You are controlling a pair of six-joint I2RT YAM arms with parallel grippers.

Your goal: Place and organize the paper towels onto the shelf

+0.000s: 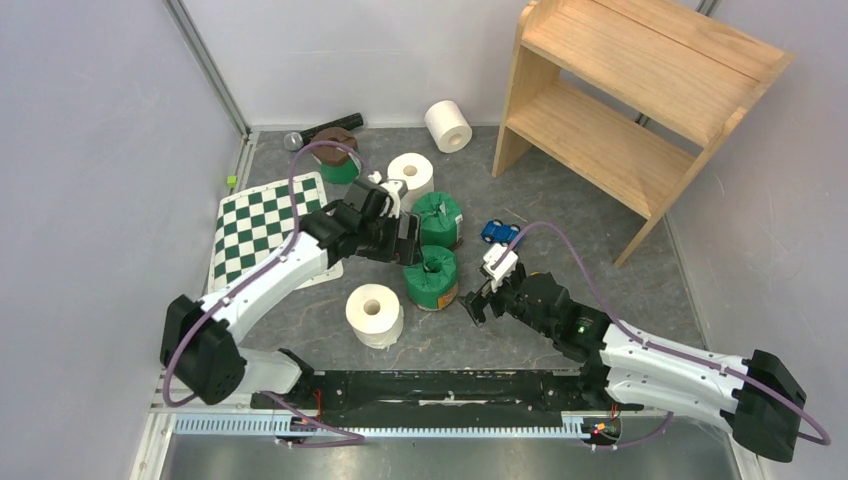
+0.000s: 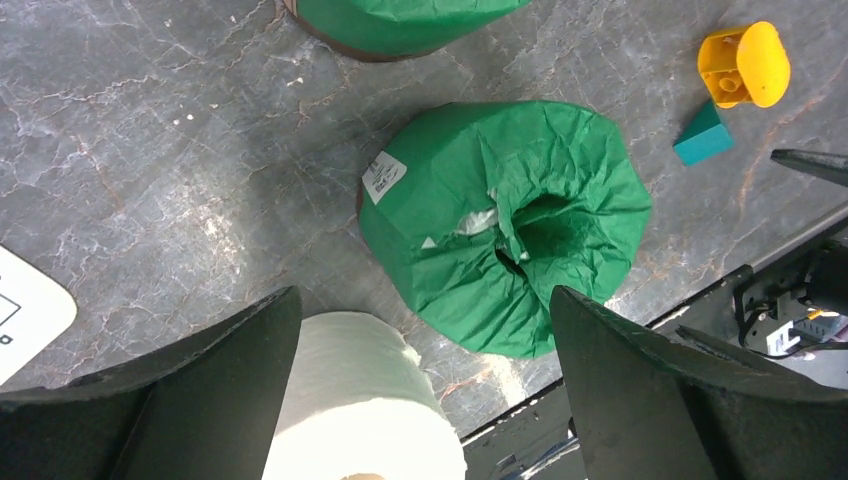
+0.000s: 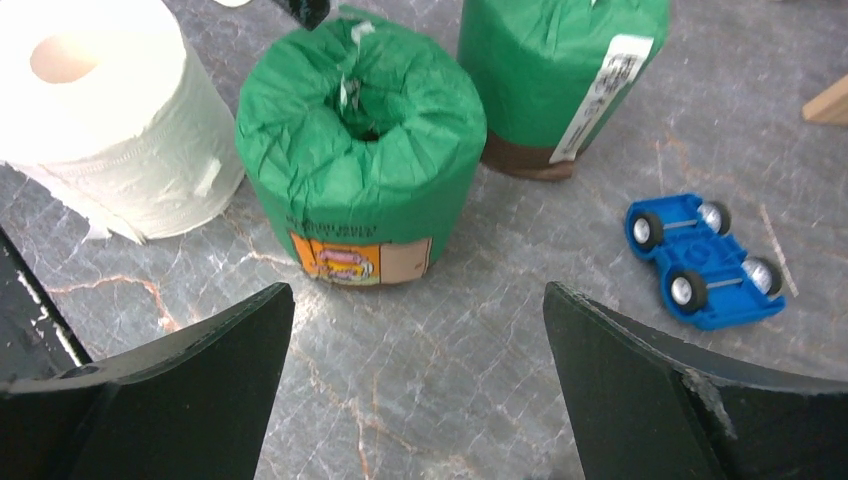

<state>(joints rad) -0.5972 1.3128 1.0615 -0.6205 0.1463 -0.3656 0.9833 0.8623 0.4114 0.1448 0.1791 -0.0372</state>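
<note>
The wooden shelf (image 1: 640, 90) stands at the back right with nothing on it. Three white rolls sit on the floor: one (image 1: 447, 125) near the back wall, one (image 1: 411, 172) in the middle, one (image 1: 375, 313) near the front. Three green-wrapped rolls stand at the back (image 1: 338, 160), the middle (image 1: 438, 218) and the front (image 1: 431, 277). My left gripper (image 1: 408, 243) is open, above the front green roll (image 2: 510, 225) and the near white roll (image 2: 360, 400). My right gripper (image 1: 473, 303) is open, low, just right of that green roll (image 3: 360, 150).
A green-white checkerboard mat (image 1: 265, 225) lies at the left, a black microphone (image 1: 325, 128) by the back wall. A blue toy car (image 1: 497, 232) (image 3: 705, 255) lies right of the green rolls. A yellow toy (image 2: 745, 65) and a teal block (image 2: 703, 135) lie nearby.
</note>
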